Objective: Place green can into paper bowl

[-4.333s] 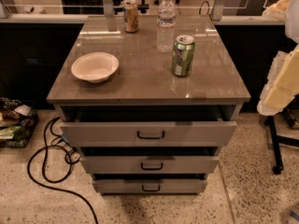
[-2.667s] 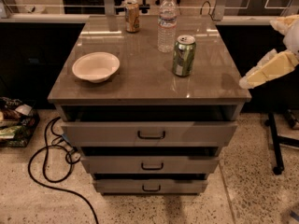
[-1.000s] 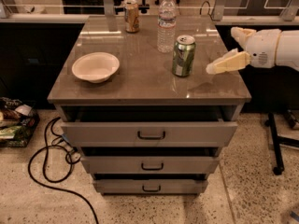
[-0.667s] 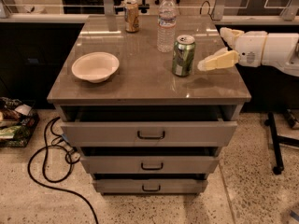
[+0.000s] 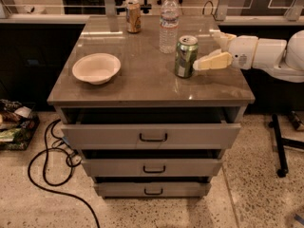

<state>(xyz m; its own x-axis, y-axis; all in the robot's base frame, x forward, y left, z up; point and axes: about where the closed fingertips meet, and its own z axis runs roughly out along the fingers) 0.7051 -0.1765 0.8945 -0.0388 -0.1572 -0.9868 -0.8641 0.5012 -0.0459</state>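
Green can (image 5: 186, 56) is standing upright on the table (image 5: 142, 87), now just beside the end effector (image 5: 205, 50), which has been sweeping in from off the table's side. It is arriving with its fingers spread apart and gripping nothing. I judge the grasp to be close but not begun. Well beyond the can, the paper bowl (image 5: 96, 68) is sitting empty. Counting: one green can, one paper bowl, one orange-brown can (image 5: 133, 16), one water bottle (image 5: 168, 23), three drawers (image 5: 152, 136).

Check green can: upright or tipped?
Upright: green can stands on its base on the cabinet top, silver top up. Pincer is beside it, open.
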